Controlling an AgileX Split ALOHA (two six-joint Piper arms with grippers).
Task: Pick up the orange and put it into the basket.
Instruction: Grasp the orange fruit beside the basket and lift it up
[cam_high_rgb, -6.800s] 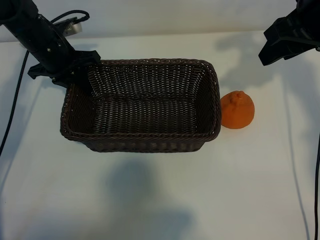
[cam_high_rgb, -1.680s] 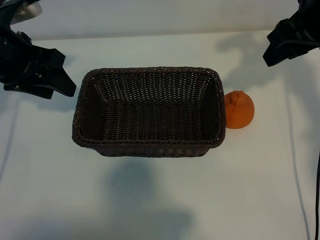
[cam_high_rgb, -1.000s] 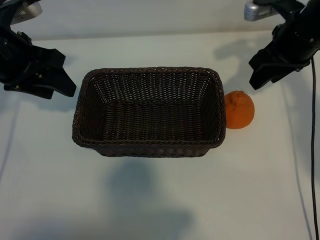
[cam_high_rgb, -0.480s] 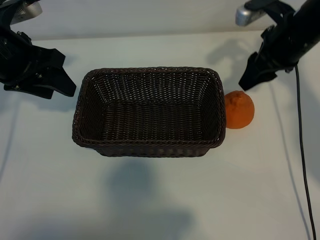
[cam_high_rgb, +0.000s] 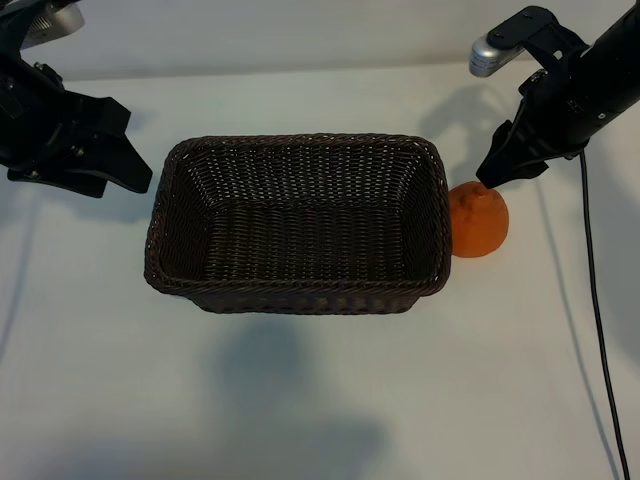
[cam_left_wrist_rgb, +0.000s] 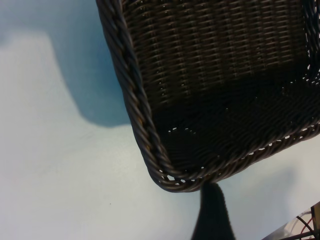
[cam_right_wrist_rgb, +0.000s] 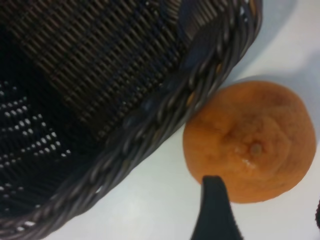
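Note:
The orange (cam_high_rgb: 478, 219) sits on the white table, its side against the right wall of the dark woven basket (cam_high_rgb: 298, 295). The basket holds nothing. My right gripper (cam_high_rgb: 497, 172) hangs open just above the orange's far side. In the right wrist view the orange (cam_right_wrist_rgb: 255, 140) lies close below, its stem end up, and one dark finger (cam_right_wrist_rgb: 215, 210) overlaps its edge beside the basket rim (cam_right_wrist_rgb: 165, 115). My left gripper (cam_high_rgb: 118, 150) is parked open, left of the basket and apart from it. Its wrist view shows a basket corner (cam_left_wrist_rgb: 170, 175) and one finger (cam_left_wrist_rgb: 212, 215).
A black cable (cam_high_rgb: 598, 330) trails from the right arm down the table's right side. Bare white tabletop (cam_high_rgb: 300, 400) lies in front of the basket and to the right of the orange.
My right arm has swung down and leftward from the far right edge until its gripper hangs just over the orange. The left gripper has opened and risen away from the basket, and the orange has stayed put.

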